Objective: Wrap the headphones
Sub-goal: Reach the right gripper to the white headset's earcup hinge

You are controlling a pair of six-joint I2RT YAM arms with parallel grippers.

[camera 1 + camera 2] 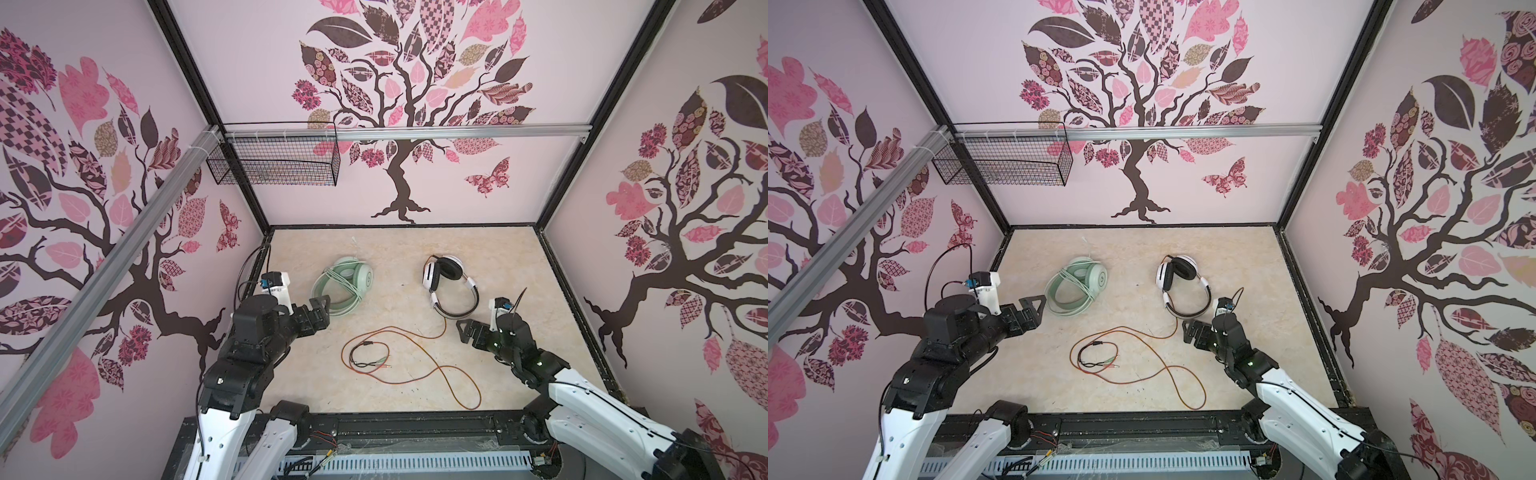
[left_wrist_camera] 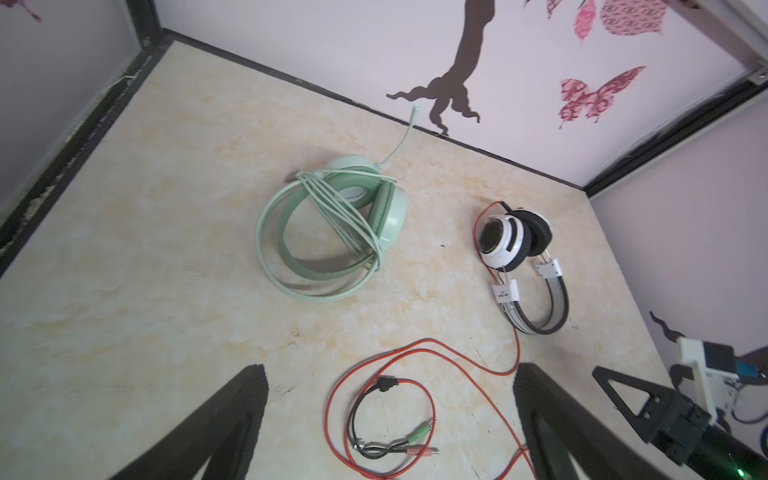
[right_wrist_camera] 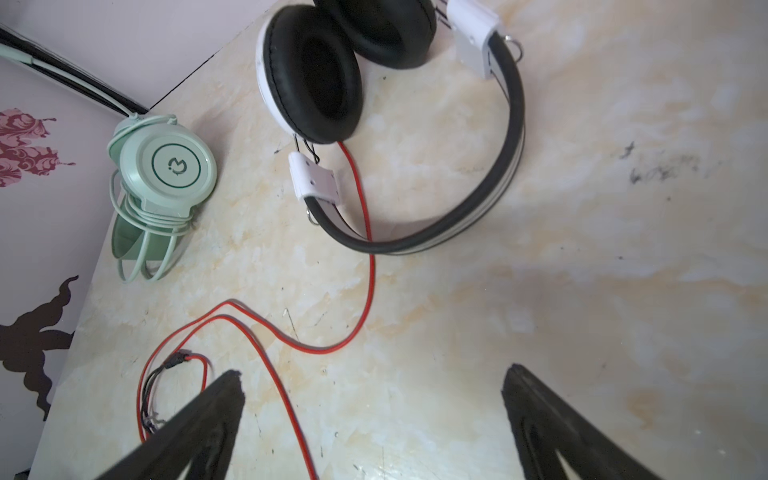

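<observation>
Mint-green headset point(image 3: 166, 170): ringed logo on earcup; white-and-black headset point(image 2: 507, 245) print unreadable.

Close ahead of the left end effector point(image 1: 323, 311) the green headset point(image 1: 345, 286) blocks the way; beyond it and to its inner side the desk point(image 1: 395, 257) is bare. The red cable point(image 3: 374, 266) loops loose over the desk between the two end effectors, with its plugs point(image 2: 417, 435) below the left one's spread jaws. Close ahead of the right end effector point(image 1: 462, 331) lies the white headset point(image 1: 453, 286). On that end effector's outer side the desk is bare up to the wall point(image 1: 623, 270).
</observation>
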